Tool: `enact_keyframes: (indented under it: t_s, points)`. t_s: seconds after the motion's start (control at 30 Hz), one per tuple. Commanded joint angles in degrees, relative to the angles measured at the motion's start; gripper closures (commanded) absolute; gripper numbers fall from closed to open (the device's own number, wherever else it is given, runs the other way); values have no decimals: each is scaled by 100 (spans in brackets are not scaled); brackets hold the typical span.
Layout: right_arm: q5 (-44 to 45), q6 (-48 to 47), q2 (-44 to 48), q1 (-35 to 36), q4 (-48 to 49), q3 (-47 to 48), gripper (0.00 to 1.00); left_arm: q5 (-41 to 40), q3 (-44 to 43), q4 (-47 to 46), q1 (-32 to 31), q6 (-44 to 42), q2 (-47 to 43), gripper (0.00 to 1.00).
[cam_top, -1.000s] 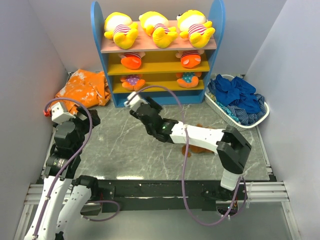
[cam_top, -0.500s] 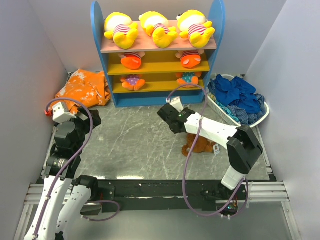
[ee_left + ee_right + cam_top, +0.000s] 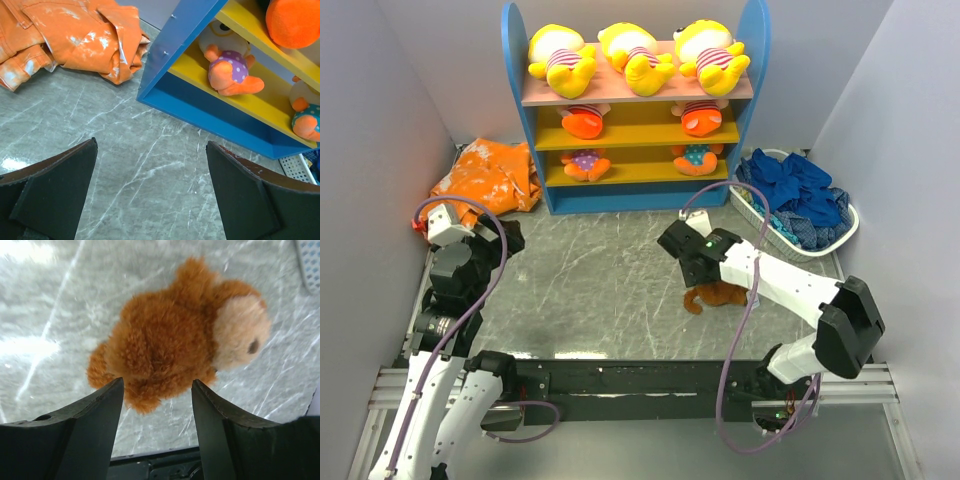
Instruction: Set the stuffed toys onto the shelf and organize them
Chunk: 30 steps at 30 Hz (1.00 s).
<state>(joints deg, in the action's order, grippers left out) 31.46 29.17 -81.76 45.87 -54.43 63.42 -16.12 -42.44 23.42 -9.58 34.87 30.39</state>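
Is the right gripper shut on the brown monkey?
No, the right wrist view shows the right gripper open, poised over the brown monkey, which lies on the table.

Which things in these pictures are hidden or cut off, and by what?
Top view: the monkey is mostly covered by the right arm.
Top view: the pink board hides the heads of the middle-shelf toys.
Left wrist view: the frame edge cuts off the teal-dotted toy.

The shelf stands at the far side of the table, three stuffed toys on its top board and two on each board below, a crumpled cloth left of it, a basket of cloths right, and the monkey in front beneath the right gripper.
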Motion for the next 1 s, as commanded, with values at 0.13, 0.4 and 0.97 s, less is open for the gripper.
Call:
enact_keyframes:
  t_s: [0.13, 0.4, 0.97]
  points:
    - [-220, 72, -305, -104, 425, -453, 35, 127, 33, -224, -17, -86, -68, 4]
    - [-70, -139, -939, -262, 653, -409, 40, 92, 34, -224, -17, -103, -77, 4]
    - [474, -753, -1476, -158, 486, 126, 100, 65, 34, -233, -8, -130, -139, 3]
